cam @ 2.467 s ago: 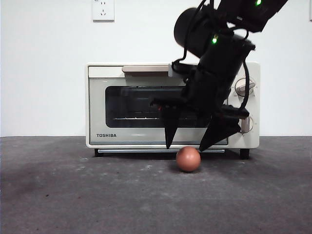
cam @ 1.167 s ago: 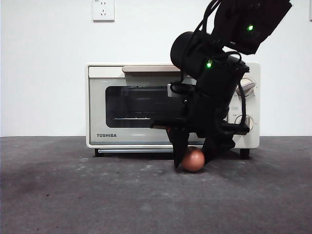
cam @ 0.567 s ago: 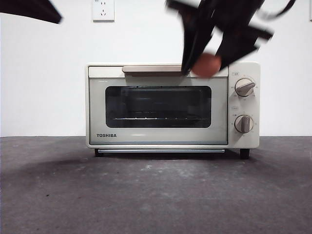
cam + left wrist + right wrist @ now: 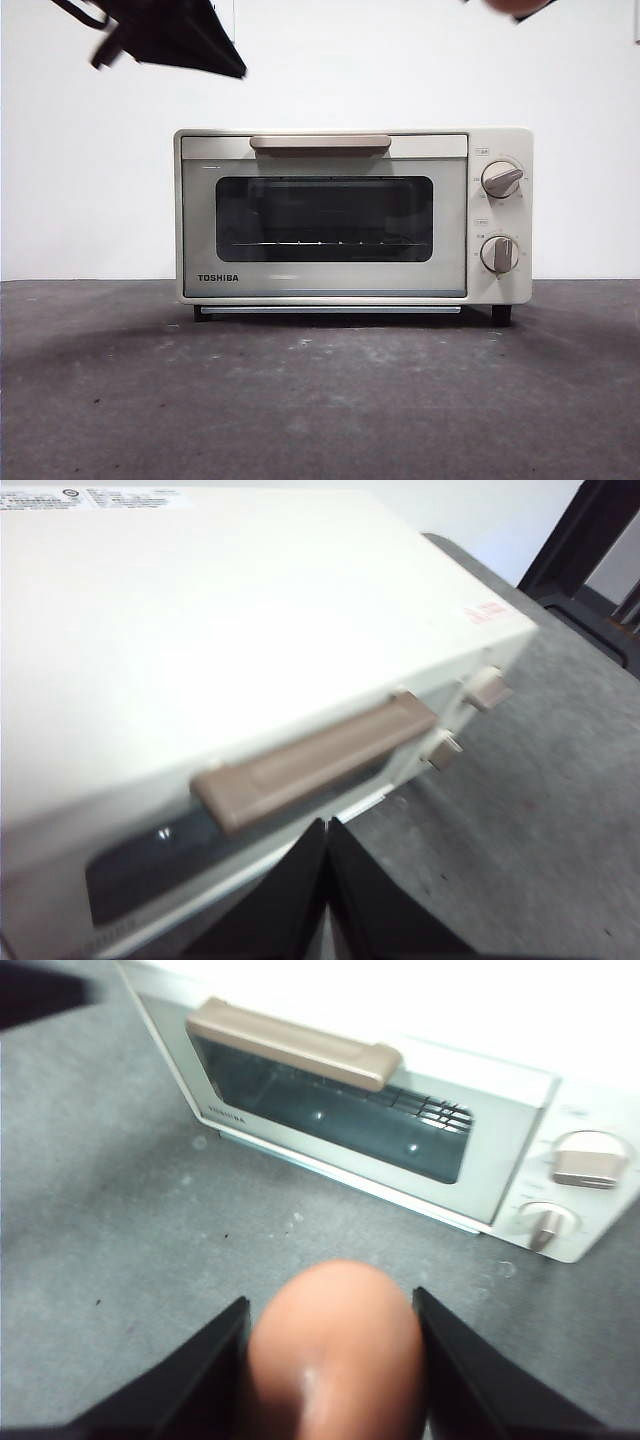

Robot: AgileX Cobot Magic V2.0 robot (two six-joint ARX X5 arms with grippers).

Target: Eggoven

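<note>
While the oven sits shut on the bench, I have the left gripper up high on the left, fingers pressed together and empty, aimed down near the door handle — my guess is it's there to pull the door open. On the right, the right gripper is raised clear above the bench, fingers clamped on the egg, likely waiting for the door. Oven door not yet open.
</note>
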